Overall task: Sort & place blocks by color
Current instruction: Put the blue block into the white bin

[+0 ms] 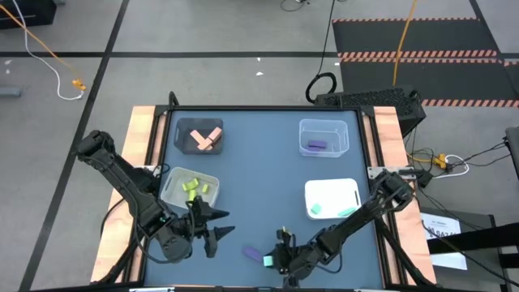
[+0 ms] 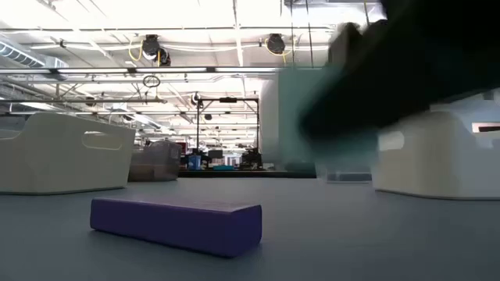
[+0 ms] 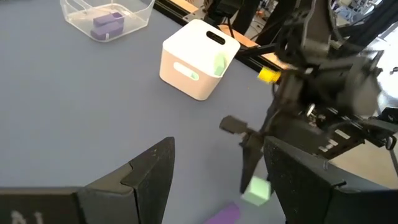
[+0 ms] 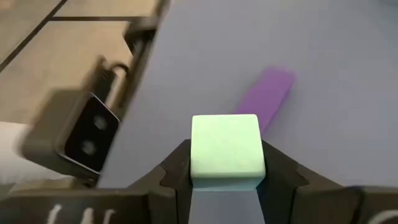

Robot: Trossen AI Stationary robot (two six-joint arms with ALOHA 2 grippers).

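2 blocks left loose near the white bin (image 1: 332, 197): a teal cube (image 4: 225, 149), pinched in the right gripper (image 4: 225, 177), & a purple bar (image 1: 252, 255) beside it. Other blocks look binned by colour. Left gripper (image 1: 212, 225) waits wide open, empty, farther off.

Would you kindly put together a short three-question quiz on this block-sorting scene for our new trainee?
1. True or false: the right gripper is closed on a light teal cube.
2. Which bin holds the yellow-green blocks? A) dark grey bin B) the clear bin nearest the left gripper C) white bin
3. Fill in: the loose bar lying on the table beside the right gripper is ____ in colour.

Key: 1 true; 2 B; 3 purple.
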